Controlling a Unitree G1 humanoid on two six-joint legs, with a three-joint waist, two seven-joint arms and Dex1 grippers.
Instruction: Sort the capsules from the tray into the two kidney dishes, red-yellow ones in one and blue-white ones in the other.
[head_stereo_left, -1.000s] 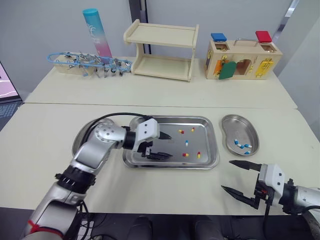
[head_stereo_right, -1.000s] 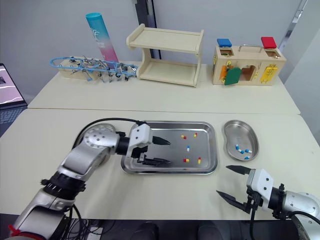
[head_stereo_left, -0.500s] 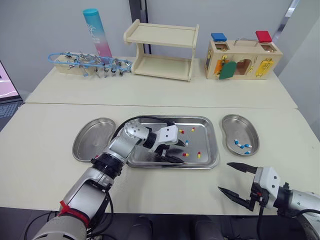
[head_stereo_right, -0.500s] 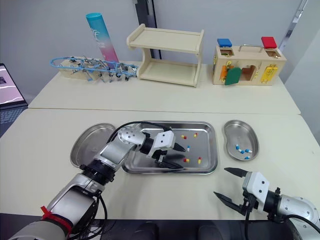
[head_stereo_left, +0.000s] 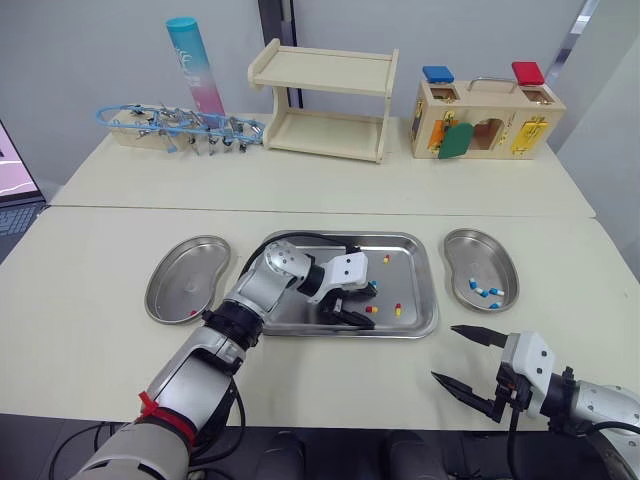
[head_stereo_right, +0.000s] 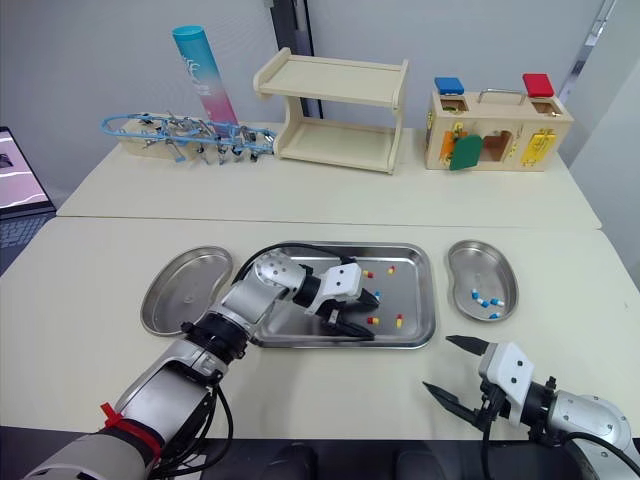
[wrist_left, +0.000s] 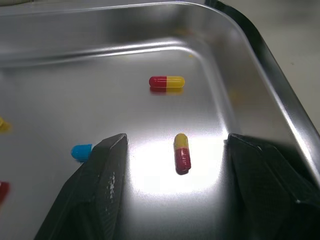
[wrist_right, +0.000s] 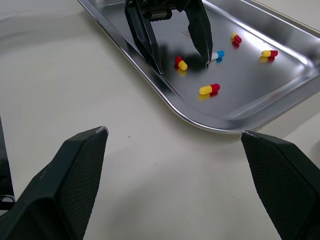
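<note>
Pick step: left end effector (wrist_left: 176, 142), open and empty, straddles a red-yellow capsule (wrist_left: 182, 153); next, close and lift.

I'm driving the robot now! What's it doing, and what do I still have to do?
Left gripper: open, low in the tray, straddling a red-yellow capsule.
Right gripper: open, nothing in it, over the table.
Done: some blue-white capsules lie in the right dish.
To do: four red-yellow ones and one blue-white one sit in the tray; left dish likely takes the red-yellow.
</note>
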